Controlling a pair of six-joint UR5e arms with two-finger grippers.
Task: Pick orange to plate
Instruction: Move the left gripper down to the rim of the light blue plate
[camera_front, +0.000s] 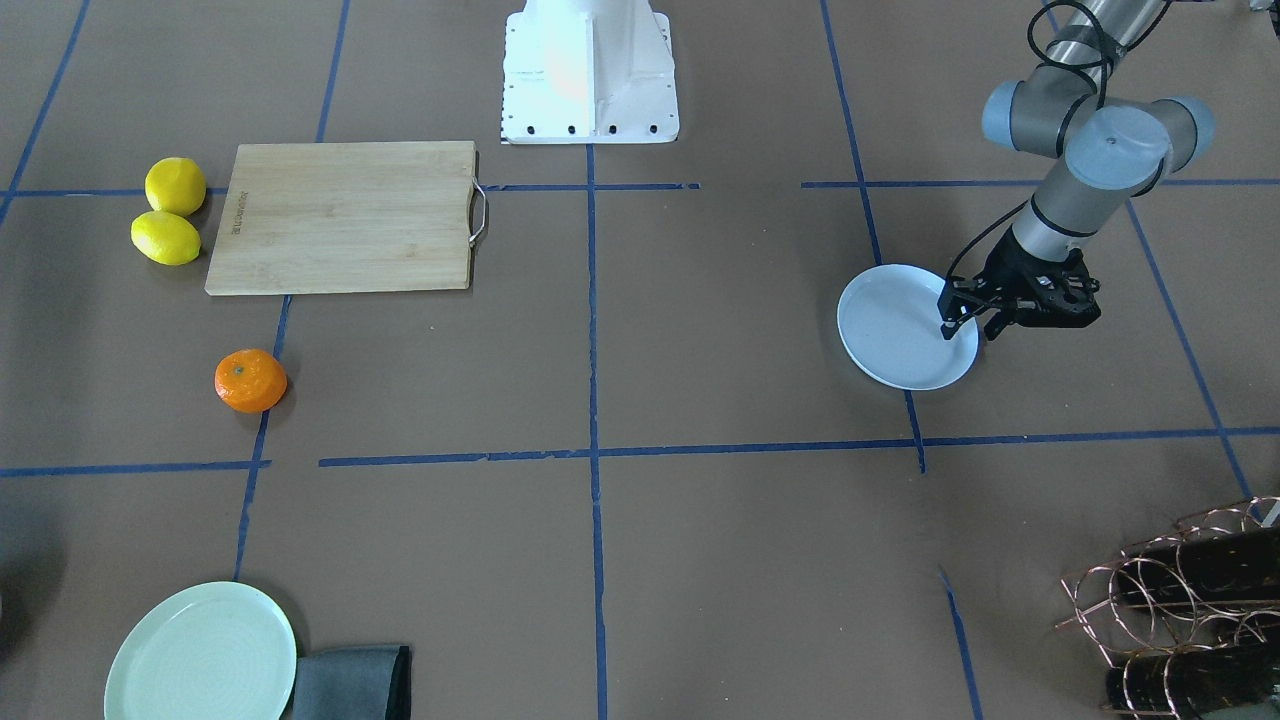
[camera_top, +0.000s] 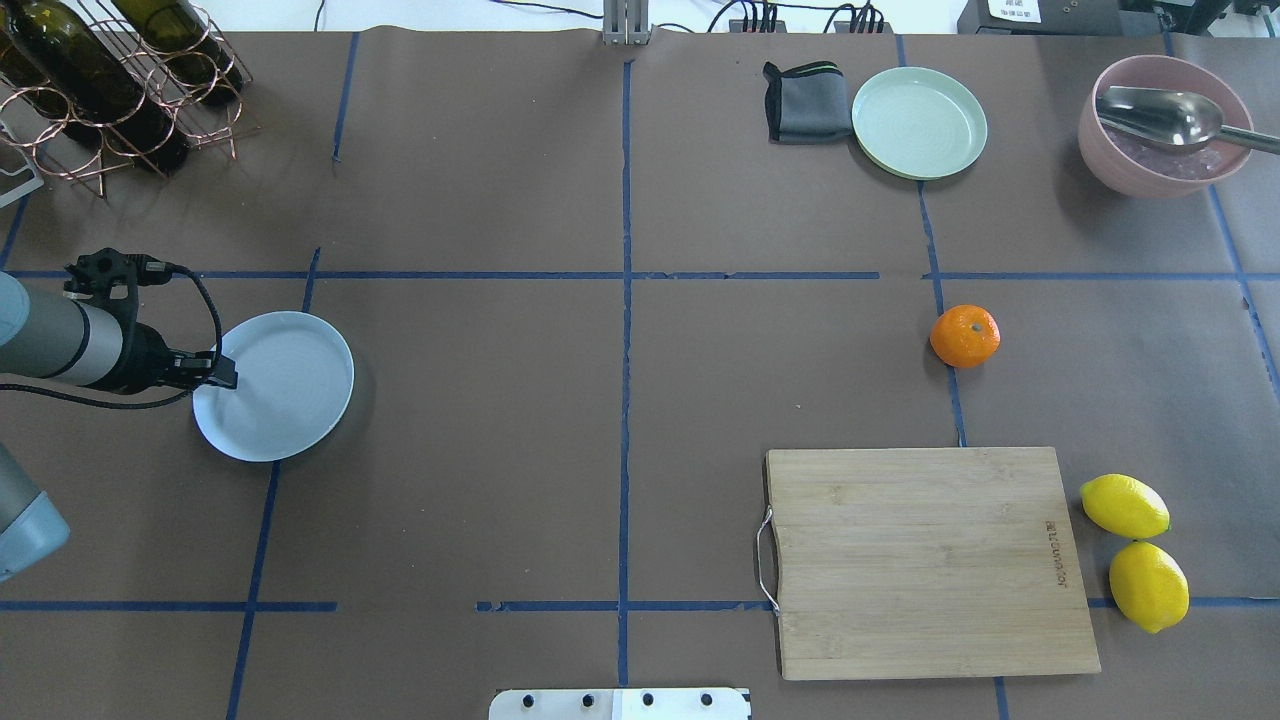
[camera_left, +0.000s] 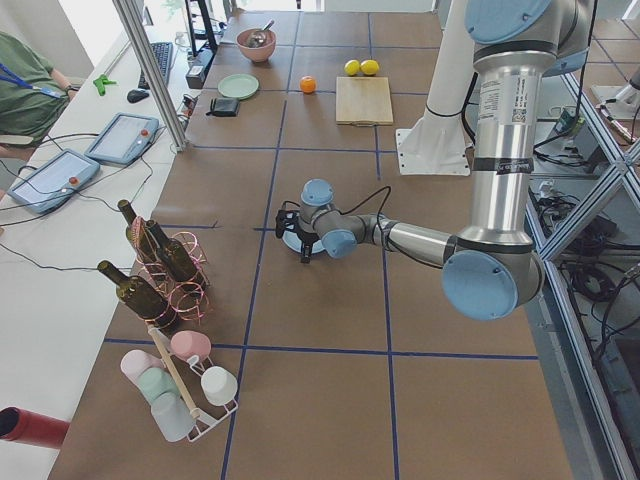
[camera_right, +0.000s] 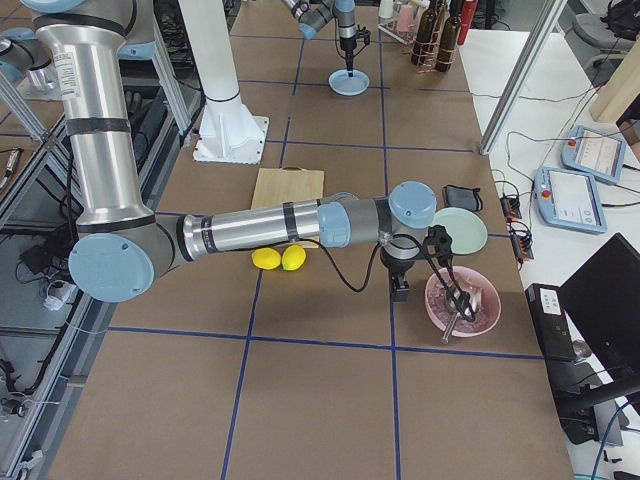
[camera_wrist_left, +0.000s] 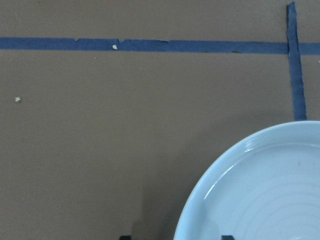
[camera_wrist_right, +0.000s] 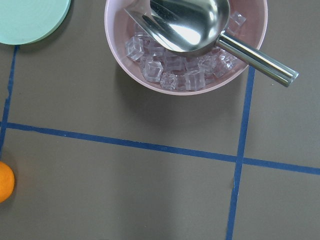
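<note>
The orange (camera_top: 965, 336) rests on the brown table beside a blue tape line, far to the right in the overhead view; it is also the orange (camera_front: 250, 380) and the orange (camera_wrist_right: 4, 181) at the right wrist view's left edge. The pale bluish-white plate (camera_top: 285, 385) lies empty on the table's left side. My left gripper (camera_top: 225, 378) is low at the plate's near rim, open, one finger over the plate (camera_front: 900, 335) and one outside it. The right gripper (camera_right: 400, 292) hovers near the pink bowl; I cannot tell whether it is open or shut.
A wooden cutting board (camera_top: 925, 560) lies near the orange, with two lemons (camera_top: 1124, 506) to its right. A green plate (camera_top: 920, 122), grey cloth (camera_top: 800, 102) and pink bowl (camera_top: 1160, 125) of ice with a metal scoop sit at the back. A bottle rack (camera_top: 100, 90) stands back left.
</note>
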